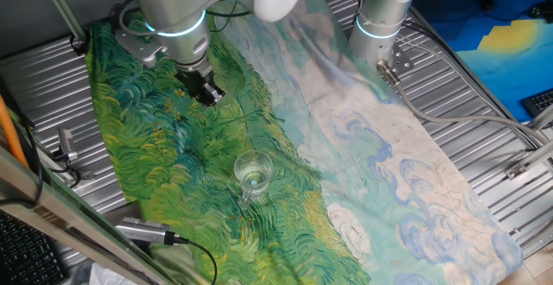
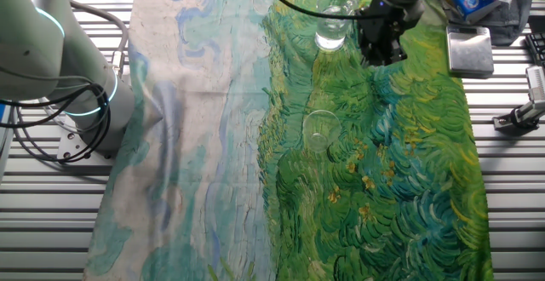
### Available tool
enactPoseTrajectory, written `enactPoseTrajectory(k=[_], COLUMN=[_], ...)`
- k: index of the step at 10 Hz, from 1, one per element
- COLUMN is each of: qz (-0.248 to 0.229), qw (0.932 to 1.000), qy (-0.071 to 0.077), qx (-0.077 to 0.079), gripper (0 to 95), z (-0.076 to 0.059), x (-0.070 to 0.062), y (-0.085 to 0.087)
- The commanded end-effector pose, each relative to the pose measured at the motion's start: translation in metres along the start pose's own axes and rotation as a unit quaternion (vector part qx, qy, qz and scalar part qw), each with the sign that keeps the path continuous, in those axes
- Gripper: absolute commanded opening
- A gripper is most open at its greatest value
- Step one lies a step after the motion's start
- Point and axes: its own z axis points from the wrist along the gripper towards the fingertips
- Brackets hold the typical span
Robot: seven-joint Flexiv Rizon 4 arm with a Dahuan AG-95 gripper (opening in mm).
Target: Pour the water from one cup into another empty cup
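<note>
A: In one fixed view, how many cups do you count?

B: Two: a faint clear one right by the gripper, and a clear glass cup (image 1: 253,174) standing upright on the green part of the painted cloth (image 1: 155,155), with glints of water (image 1: 254,180) at its bottom. One gripper (image 1: 206,91) hangs up and to the left of it, well apart, nothing between them.

A: And the fingers?

B: Dark and bunched together; I cannot tell whether there is a gap. Nothing is plainly held. A second arm's base (image 1: 380,22) stands at the cloth's far edge, and a grey cabled device (image 1: 147,231) lies near the bottom.

A: The other fixed view?

B: Two glasses here. An empty-looking cup (image 2: 320,129) stands mid-cloth (image 2: 400,187). A second glass (image 2: 331,27) stands near the top edge, just beside the gripper (image 2: 381,53), to its left. Whether the fingers touch it I cannot tell.

A: Surroundings?

B: A metal box (image 2: 468,49) lies to the right of the gripper, and black cables (image 2: 306,4) cross above the glass.
</note>
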Motion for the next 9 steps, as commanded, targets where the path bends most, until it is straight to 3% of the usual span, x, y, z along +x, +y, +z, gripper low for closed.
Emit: enactPoseTrajectory(k=[1, 6, 9], qz=[-0.022, -0.064, -0.074], qw=[0.9997, 0.9978, 0.9971], qy=[-0.007, -0.016, -0.010], qx=[-0.007, -0.010, -0.009], gripper=[0.0, 0.0, 0.0], z=[-0.0007, -0.0007, -0.0007], x=[0.0028, 0.0028, 0.0028], y=[0.0004, 0.0004, 0.0004])
